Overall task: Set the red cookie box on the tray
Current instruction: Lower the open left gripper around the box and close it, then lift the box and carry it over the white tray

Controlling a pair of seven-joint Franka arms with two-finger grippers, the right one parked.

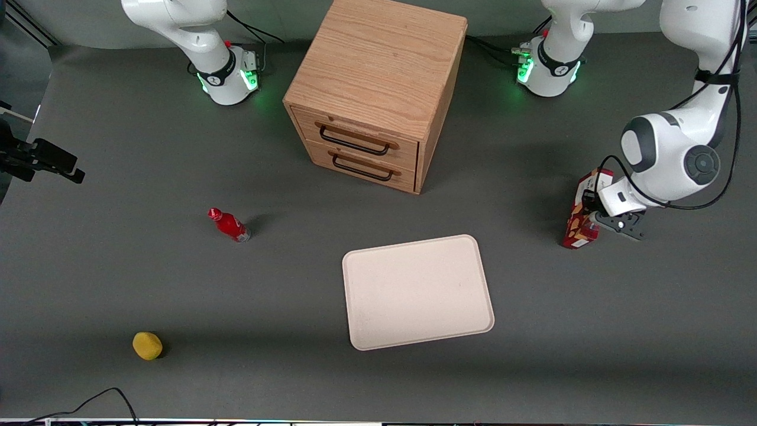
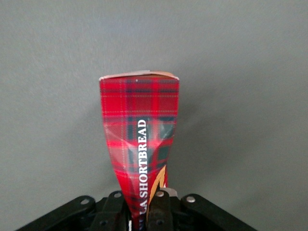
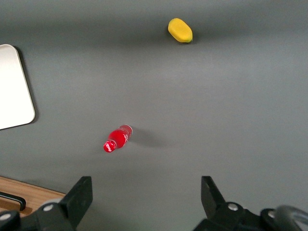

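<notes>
The red cookie box (image 1: 578,212) is a slim red tartan box with cookie pictures, standing on end toward the working arm's end of the table. My left gripper (image 1: 591,214) is shut on it, pinching it so the box is squeezed narrow between the fingers (image 2: 161,207). In the left wrist view the box (image 2: 139,130) reads "SHORTBREAD" and widens away from the jaws. The pale cream-pink tray (image 1: 417,291) lies flat near the table's middle, nearer the front camera than the box and apart from it. A corner of it shows in the right wrist view (image 3: 12,91).
A wooden two-drawer cabinet (image 1: 375,89) stands farther from the front camera than the tray. A small red bottle (image 1: 229,225) and a yellow lemon-like object (image 1: 147,345) lie toward the parked arm's end. Bare grey table lies between the box and the tray.
</notes>
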